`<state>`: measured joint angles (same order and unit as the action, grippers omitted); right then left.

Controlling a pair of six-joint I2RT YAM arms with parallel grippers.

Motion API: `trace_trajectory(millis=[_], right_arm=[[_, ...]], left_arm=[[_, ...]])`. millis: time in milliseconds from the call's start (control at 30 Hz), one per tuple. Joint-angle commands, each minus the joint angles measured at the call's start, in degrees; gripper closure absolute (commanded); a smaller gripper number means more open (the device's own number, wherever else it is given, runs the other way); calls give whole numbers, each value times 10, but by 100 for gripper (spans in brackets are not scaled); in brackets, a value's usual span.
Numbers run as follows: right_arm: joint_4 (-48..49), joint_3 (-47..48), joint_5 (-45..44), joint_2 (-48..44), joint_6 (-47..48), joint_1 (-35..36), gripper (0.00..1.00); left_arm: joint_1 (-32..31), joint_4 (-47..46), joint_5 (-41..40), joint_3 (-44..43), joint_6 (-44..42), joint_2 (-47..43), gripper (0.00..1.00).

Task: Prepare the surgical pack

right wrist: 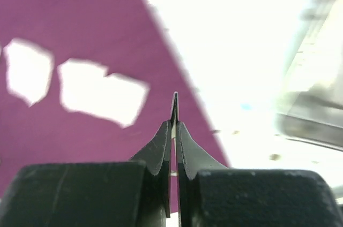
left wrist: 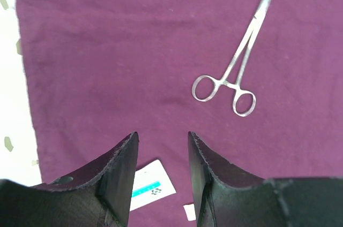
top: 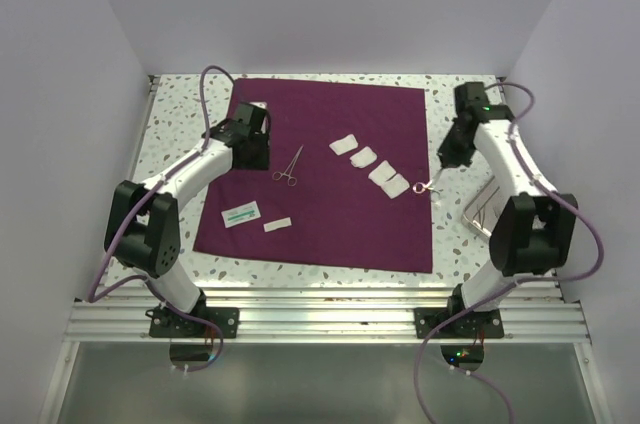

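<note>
The dark maroon drape (top: 330, 214) lies flat on the table and fills the left wrist view (left wrist: 107, 50). On it are steel forceps (top: 288, 169) (left wrist: 236, 72), several white gauze squares (top: 372, 164) (right wrist: 102, 90), a white packet with a teal stripe (top: 241, 213) (left wrist: 150, 184) and a small white strip (top: 277, 225). My left gripper (top: 253, 151) (left wrist: 162, 138) is open and empty above the drape's left part, left of the forceps. My right gripper (top: 443, 166) (right wrist: 174, 125) is shut on a thin instrument (right wrist: 174, 104) whose ring handles (top: 426, 187) hang over the drape's right edge.
A shiny steel tray (top: 487, 209) stands on the speckled tabletop right of the drape, beside the right arm. White walls enclose the table on the left, back and right. An aluminium rail (top: 330, 319) runs along the near edge.
</note>
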<state>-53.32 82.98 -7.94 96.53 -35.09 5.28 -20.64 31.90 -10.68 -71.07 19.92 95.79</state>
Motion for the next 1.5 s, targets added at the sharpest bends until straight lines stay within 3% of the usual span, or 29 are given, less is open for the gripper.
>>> trace_trajectory(millis=[0,300,500,633,667,700,733,800,900,1033,1133,1200,1467], right_arm=[[-21,-38,-62,-71,75,-83,100],[5,-30,-119,-35,158,-233,100],[43,-31,-139,8,209,-259,100],[50,-29,-114,36,195,-259,100],[45,-27,-110,40,188,-259,97],[41,-25,-107,46,184,-259,87],[20,-13,-109,47,179,-258,67],[-2,5,-106,41,158,-254,57],[-27,43,-115,16,147,-204,52],[-68,130,-91,25,115,-102,50],[-38,148,-15,28,93,7,50],[-42,159,13,41,82,41,50],[-19,105,71,32,79,107,50]], left_arm=[[4,-29,47,13,-16,-1,54],[6,-36,71,14,-23,4,54],[7,-40,117,20,-60,-11,53],[7,-44,158,18,-74,-11,44],[7,-43,159,14,-75,-8,44],[7,-40,159,9,-75,4,43],[7,-32,155,-2,-74,11,42],[7,-25,146,-11,-73,23,41],[7,-23,139,-28,-81,54,41],[7,7,136,-77,-91,104,58],[7,11,142,-95,-85,127,72],[5,8,156,-101,-79,132,78],[-36,8,109,-108,-28,143,72]])
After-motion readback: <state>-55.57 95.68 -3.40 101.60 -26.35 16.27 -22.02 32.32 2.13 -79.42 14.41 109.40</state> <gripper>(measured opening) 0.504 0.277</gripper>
